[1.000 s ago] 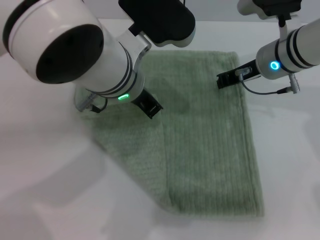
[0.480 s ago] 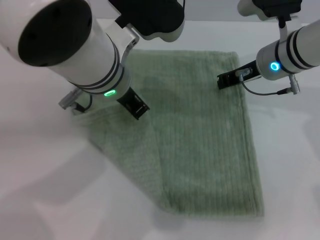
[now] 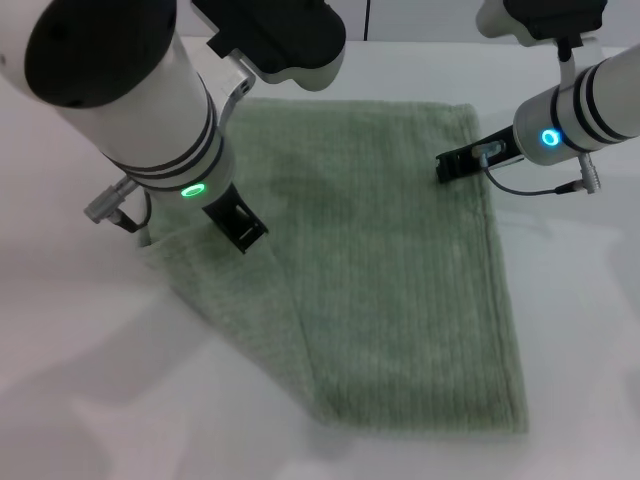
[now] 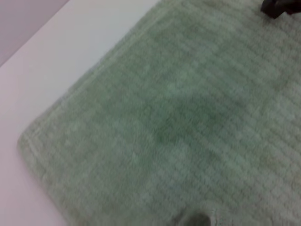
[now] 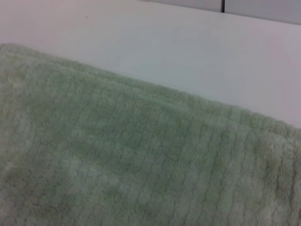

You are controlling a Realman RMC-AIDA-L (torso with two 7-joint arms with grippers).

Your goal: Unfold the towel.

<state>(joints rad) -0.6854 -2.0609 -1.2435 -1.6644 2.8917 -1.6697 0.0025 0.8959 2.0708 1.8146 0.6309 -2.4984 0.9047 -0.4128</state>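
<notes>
The pale green ribbed towel point(image 3: 400, 280) lies on the white table, partly folded, with a flap running diagonally at its left side. My left gripper point(image 3: 238, 228) is raised at the towel's left edge, shut on the upper layer of that flap. My right gripper point(image 3: 452, 167) rests on the towel near its far right corner. The towel fills the left wrist view point(image 4: 178, 117), with the right gripper's dark tip point(image 4: 277, 5) far off. It also fills the lower part of the right wrist view point(image 5: 117, 155).
The white table point(image 3: 80, 380) surrounds the towel on all sides. The left arm's big white forearm point(image 3: 120, 90) hangs over the far left of the towel. A grey cable point(image 3: 545, 185) loops below the right wrist.
My left gripper has moved left and a little nearer, dragging the towel's flap with it, so the left corner now spreads farther left. The right gripper has stayed put.
</notes>
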